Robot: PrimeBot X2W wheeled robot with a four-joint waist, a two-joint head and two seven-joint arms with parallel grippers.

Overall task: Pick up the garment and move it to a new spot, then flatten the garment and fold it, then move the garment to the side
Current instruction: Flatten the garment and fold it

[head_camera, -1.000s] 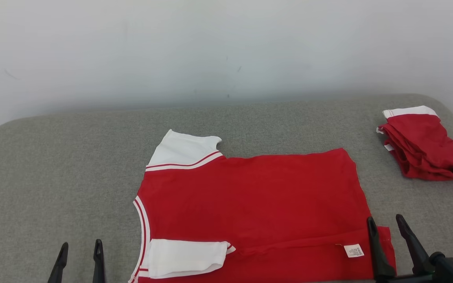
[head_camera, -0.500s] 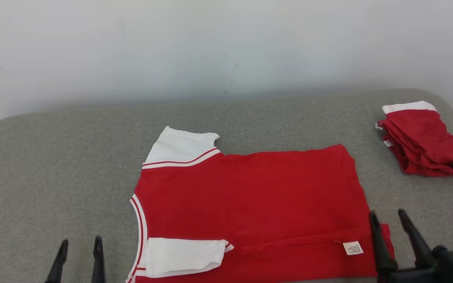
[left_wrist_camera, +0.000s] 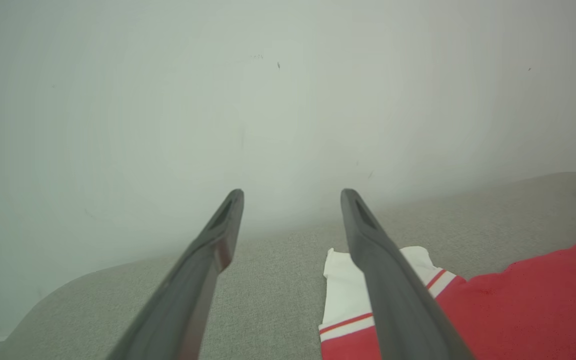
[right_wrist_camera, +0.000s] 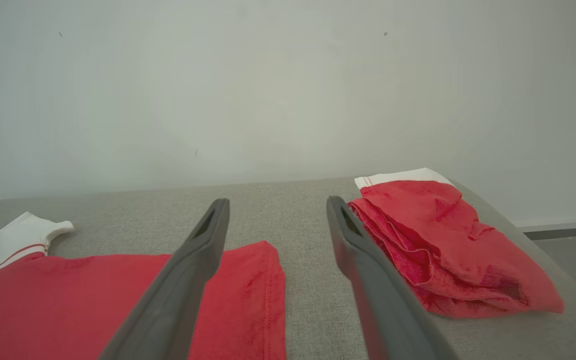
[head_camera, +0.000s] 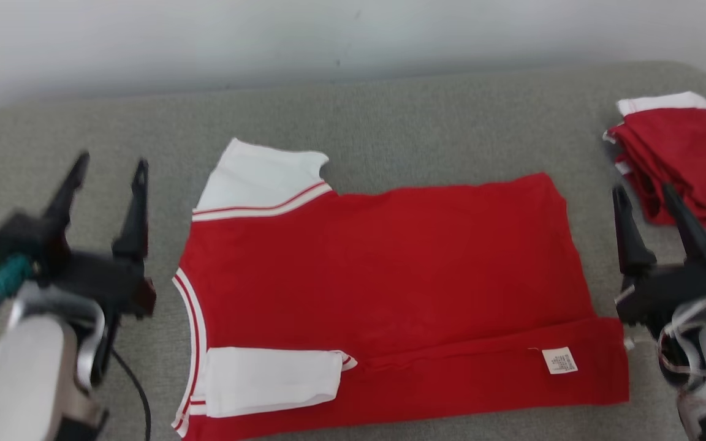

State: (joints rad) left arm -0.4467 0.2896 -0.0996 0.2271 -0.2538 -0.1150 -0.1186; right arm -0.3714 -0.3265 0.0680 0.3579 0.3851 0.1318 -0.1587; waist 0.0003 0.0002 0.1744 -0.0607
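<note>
The garment [head_camera: 383,288], a red shirt with white sleeves, lies spread on the grey cushion [head_camera: 390,116], near edge folded over with one sleeve and a white label on top. My left gripper [head_camera: 111,174] hovers open just left of the shirt's collar side, nothing between its fingers. My right gripper [head_camera: 644,199] is open too, just past the shirt's right hem. The left wrist view has the far white sleeve [left_wrist_camera: 345,290] beside the open left gripper [left_wrist_camera: 292,192]. In the right wrist view the red hem [right_wrist_camera: 255,295] lies under the open right gripper [right_wrist_camera: 277,202].
A second red and white garment [head_camera: 675,153] lies folded in a heap at the cushion's right end, close behind my right gripper, also seen as the red heap [right_wrist_camera: 443,245]. A pale wall [head_camera: 267,37] backs the cushion. Bare grey fabric lies left and behind the shirt.
The head camera has tilted down, so the whole picture shifted. Both arms now show more fully, their grippers now flanking the shirt; both stay open. The shirt lies as before.
</note>
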